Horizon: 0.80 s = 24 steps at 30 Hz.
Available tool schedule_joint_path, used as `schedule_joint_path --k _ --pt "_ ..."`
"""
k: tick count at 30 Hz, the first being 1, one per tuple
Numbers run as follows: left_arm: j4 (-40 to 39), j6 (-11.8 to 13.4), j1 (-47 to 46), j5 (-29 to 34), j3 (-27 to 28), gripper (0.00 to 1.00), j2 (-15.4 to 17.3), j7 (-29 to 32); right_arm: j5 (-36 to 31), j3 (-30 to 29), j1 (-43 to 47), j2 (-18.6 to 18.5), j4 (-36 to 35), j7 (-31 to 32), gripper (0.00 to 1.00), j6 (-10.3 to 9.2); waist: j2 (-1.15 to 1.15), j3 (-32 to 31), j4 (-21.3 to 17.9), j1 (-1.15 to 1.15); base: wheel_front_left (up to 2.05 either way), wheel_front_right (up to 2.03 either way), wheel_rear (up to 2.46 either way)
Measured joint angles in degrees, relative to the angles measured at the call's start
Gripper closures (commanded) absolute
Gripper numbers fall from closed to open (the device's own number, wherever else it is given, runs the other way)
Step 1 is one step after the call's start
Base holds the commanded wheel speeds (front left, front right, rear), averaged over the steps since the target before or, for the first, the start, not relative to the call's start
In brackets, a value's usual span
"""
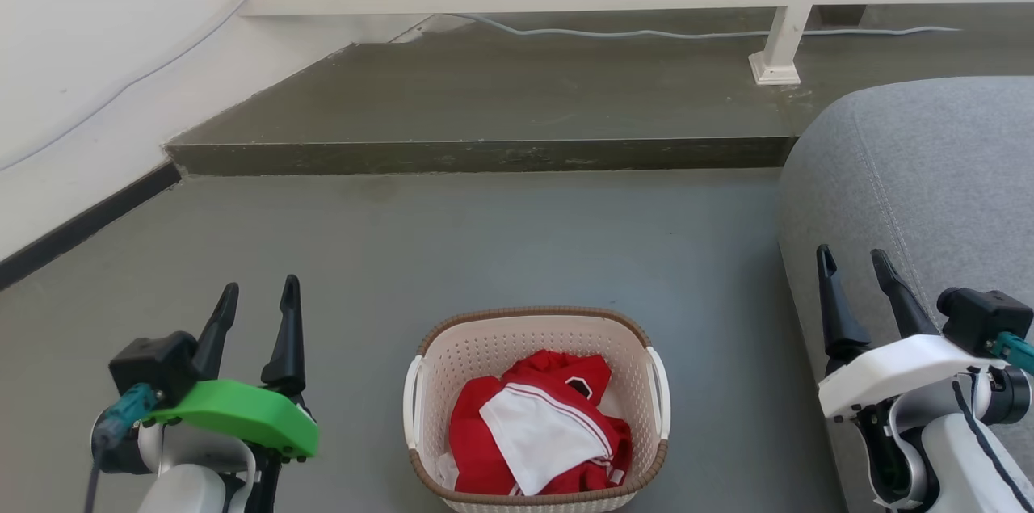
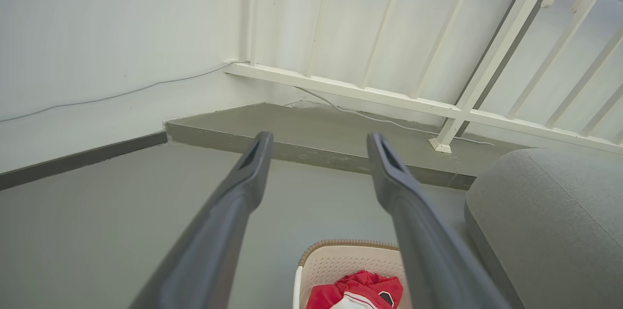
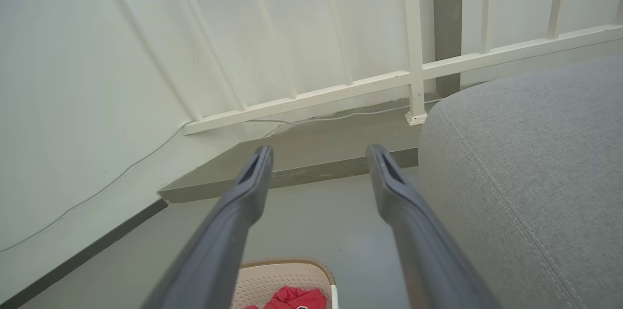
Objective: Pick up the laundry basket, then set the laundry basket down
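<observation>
The smooth grey-green concrete floor [image 1: 485,254] carries a cream perforated plastic laundry basket [image 1: 485,351] with a brown woven-look rim, standing upright on its near part. A grey upholstered seat [image 1: 913,174] sits along the right side, apart from the basket. At the far edge rises a low concrete step [image 1: 485,101], bearing a white railing post [image 1: 779,36] and a thin pale cable [image 1: 606,33].

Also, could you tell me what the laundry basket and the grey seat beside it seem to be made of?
The laundry basket: likely matte cream plastic, its walls punched with even small holes; the brown rim looks woven, perhaps moulded imitation. The grey seat: apparently woven fabric upholstery, matte, with stitched seams showing.
</observation>
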Motion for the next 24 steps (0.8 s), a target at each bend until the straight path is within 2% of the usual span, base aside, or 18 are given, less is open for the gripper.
schedule_joint_path --k 7,24 --pt "0.1 1.0 0.0 5.8 -1.1 0.00 0.5 -1.3 -4.8 0.6 0.1 0.3 0.3 -1.6 0.00 -0.97 0.00 0.0 0.0 0.00 0.00 0.00 0.00" --pt "2.1 3.0 0.0 15.1 -2.8 0.00 0.5 -4.0 -14.5 1.0 1.2 1.6 0.5 -4.5 0.00 -2.14 0.00 -0.1 0.1 0.00 0.00 0.00 0.00"
